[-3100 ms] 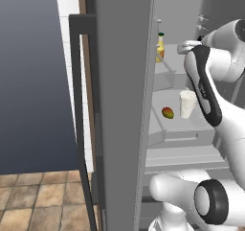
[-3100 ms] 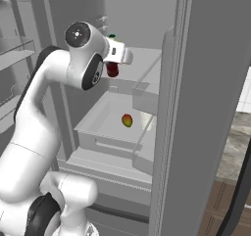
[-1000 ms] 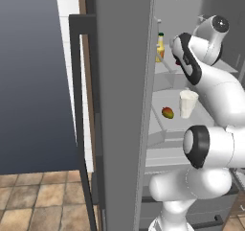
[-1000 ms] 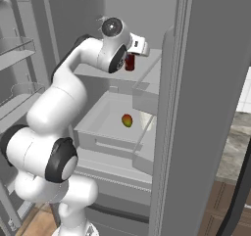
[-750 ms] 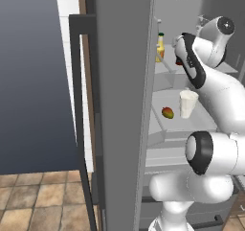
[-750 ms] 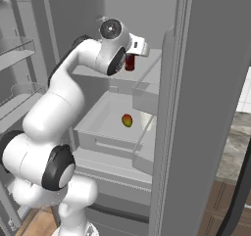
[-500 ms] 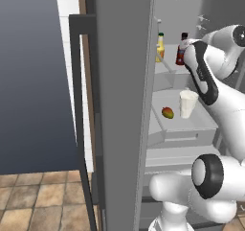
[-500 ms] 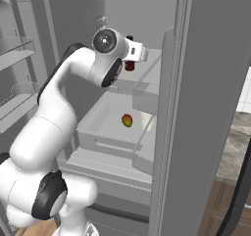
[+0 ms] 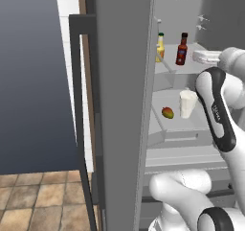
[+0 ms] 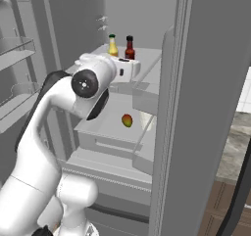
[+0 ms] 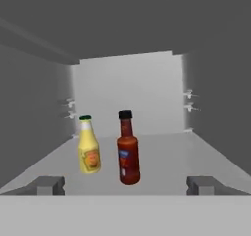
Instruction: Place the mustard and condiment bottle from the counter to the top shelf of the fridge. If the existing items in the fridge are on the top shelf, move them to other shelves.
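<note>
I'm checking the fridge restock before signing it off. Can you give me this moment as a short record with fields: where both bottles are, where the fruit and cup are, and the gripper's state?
mustard: upright on the top shelf of the fridge, beside the condiment bottle, apart from it
condiment bottle: upright on the same shelf, free of the gripper
mango-like fruit: on a lower shelf
white cup: next to the fruit, same lower shelf
gripper: open, holding nothing, in front of the bottles

The yellow mustard (image 11: 89, 153) and dark red condiment bottle (image 11: 128, 152) stand upright, side by side, on the fridge's top shelf (image 11: 166, 156).
</note>
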